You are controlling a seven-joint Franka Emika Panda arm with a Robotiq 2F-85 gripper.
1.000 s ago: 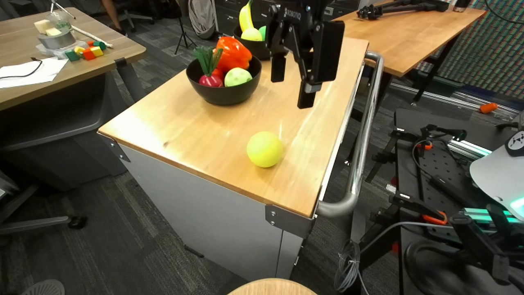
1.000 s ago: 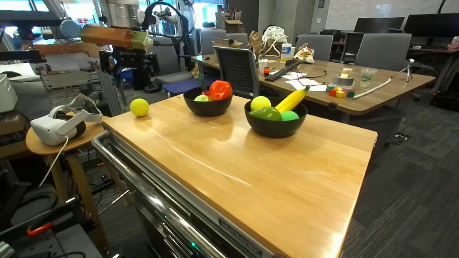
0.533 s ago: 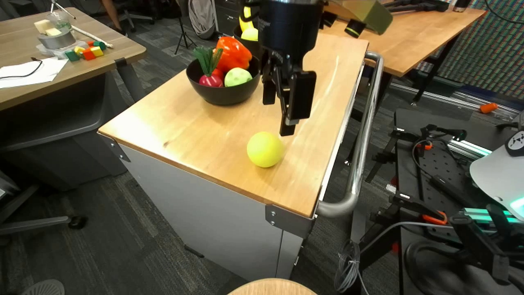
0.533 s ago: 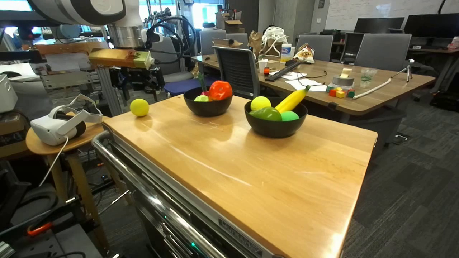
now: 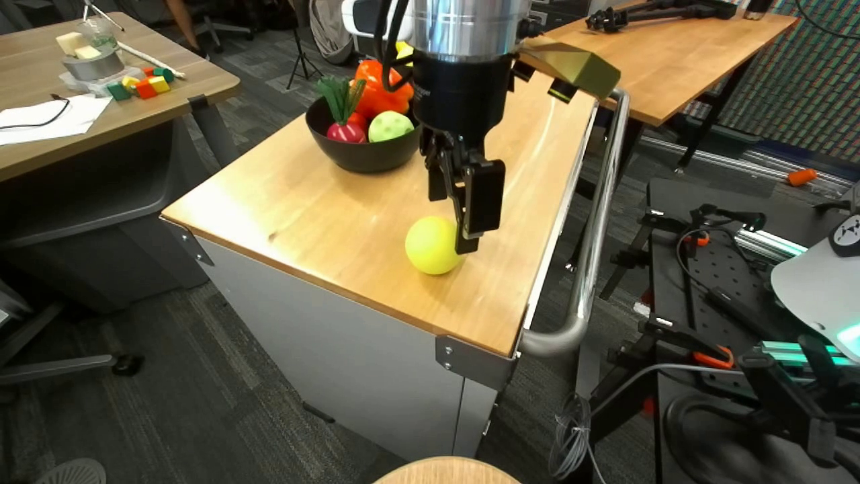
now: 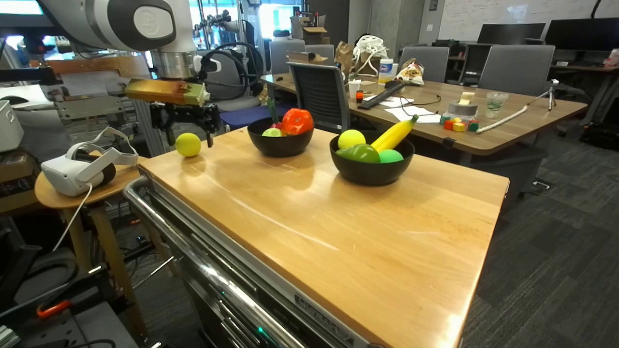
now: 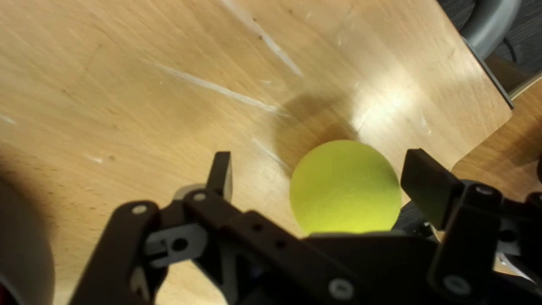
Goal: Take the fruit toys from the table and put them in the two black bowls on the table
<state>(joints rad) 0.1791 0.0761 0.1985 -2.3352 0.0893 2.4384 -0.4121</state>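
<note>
A yellow ball-shaped toy (image 5: 428,250) rests near a corner of the wooden tabletop (image 5: 322,222); it also shows in an exterior view (image 6: 188,145) and in the wrist view (image 7: 345,186). My gripper (image 5: 451,218) is open and empty just above it. In the wrist view the ball lies between the open fingers (image 7: 319,171), closer to the right one. A black bowl (image 6: 280,147) holds a red-orange pepper (image 6: 297,122), a radish and a light green fruit. Another black bowl (image 6: 372,173) holds a banana (image 6: 394,136), a yellow ball and green fruits. My arm mostly hides that bowl in an exterior view.
A metal handle rail (image 5: 598,269) runs along one table side. A stool with a white headset (image 6: 92,164) stands beside the table's corner. A dark rounded shape (image 7: 21,250), probably a bowl, shows at the wrist view's left edge. Another table (image 6: 508,116) holds coloured blocks.
My open gripper has moved down to just over the yellow ball. The ball and bowls have not moved.
</note>
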